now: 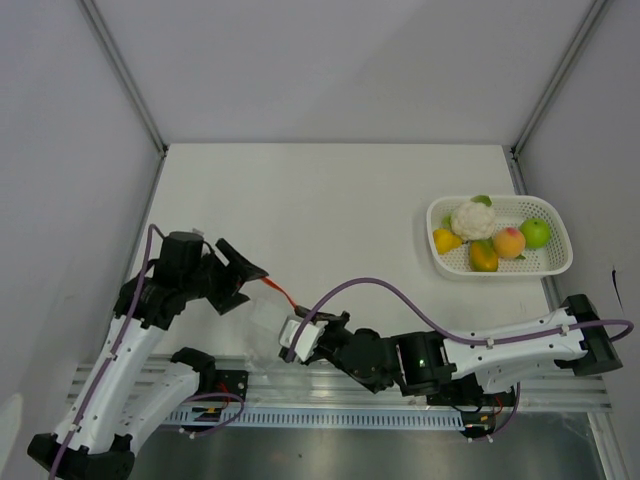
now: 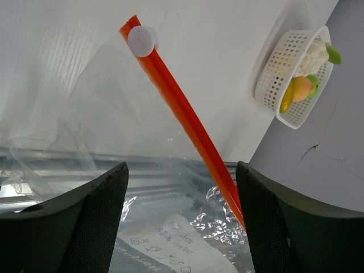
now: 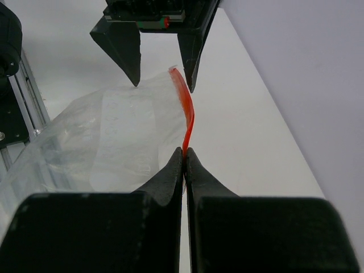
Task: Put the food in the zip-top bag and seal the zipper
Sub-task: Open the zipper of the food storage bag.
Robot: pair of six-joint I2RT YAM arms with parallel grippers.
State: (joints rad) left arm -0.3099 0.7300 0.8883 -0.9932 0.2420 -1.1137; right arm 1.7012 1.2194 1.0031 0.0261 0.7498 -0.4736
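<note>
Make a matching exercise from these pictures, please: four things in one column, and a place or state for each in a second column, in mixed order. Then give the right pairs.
Column A
1. left gripper
2. right gripper
3. food
4. zip-top bag

Column B
a. shut on the zipper
b. in the white basket
c. open, one finger on each side of the zipper
d. clear, with no food inside

Pairs: 1-c, 2-a, 3-b, 4-d

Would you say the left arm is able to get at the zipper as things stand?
Probably yes: the left end effector is open and straddles the zipper, with nothing visibly in the way.
</note>
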